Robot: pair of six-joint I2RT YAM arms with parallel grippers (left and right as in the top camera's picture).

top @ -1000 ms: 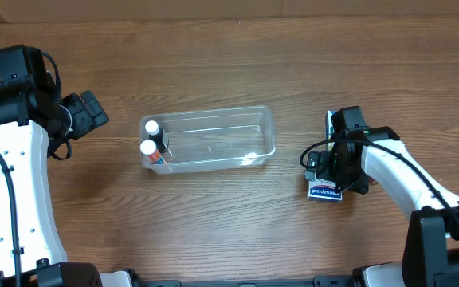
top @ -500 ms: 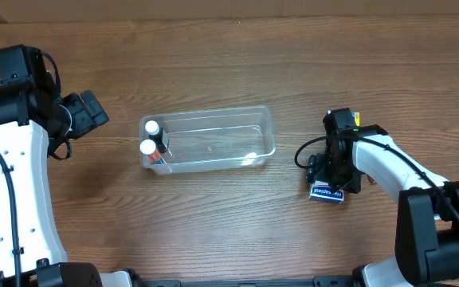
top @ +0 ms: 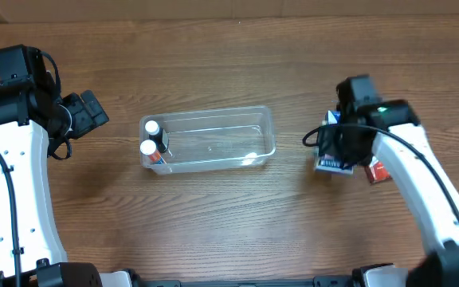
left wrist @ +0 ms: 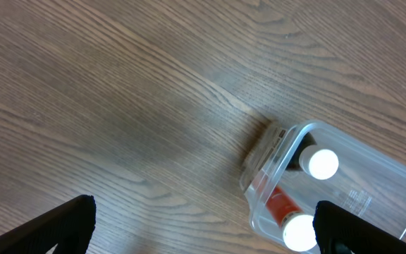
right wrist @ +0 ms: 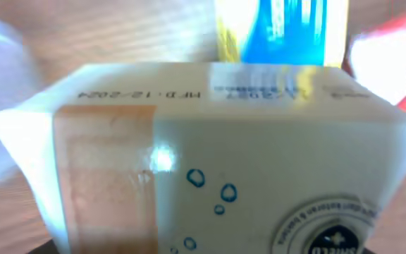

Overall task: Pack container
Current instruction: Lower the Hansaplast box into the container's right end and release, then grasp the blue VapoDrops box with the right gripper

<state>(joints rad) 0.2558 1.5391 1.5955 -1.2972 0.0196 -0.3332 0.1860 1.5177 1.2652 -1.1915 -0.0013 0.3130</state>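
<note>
The clear container (top: 213,140) lies in the middle of the table with two white-capped bottles (top: 150,138) standing at its left end. It also shows in the left wrist view (left wrist: 344,190), lower right. My right gripper (top: 339,146) is shut on a white box with blue print (top: 334,163), to the right of the container and clear of its rim. The box (right wrist: 217,162) fills the right wrist view and hides the fingers. My left gripper (top: 92,112) is open and empty, left of the container, its fingertips (left wrist: 203,229) wide apart above bare wood.
A red item (top: 376,171) lies on the table under my right arm, also visible in the right wrist view (right wrist: 393,63). A yellow and blue box (right wrist: 284,32) lies behind the held box. The wooden table (top: 213,223) carries nothing else.
My right gripper has risen and moved toward the far side with the white box, uncovering the red item beneath. The left arm, container and bottles have not moved.
</note>
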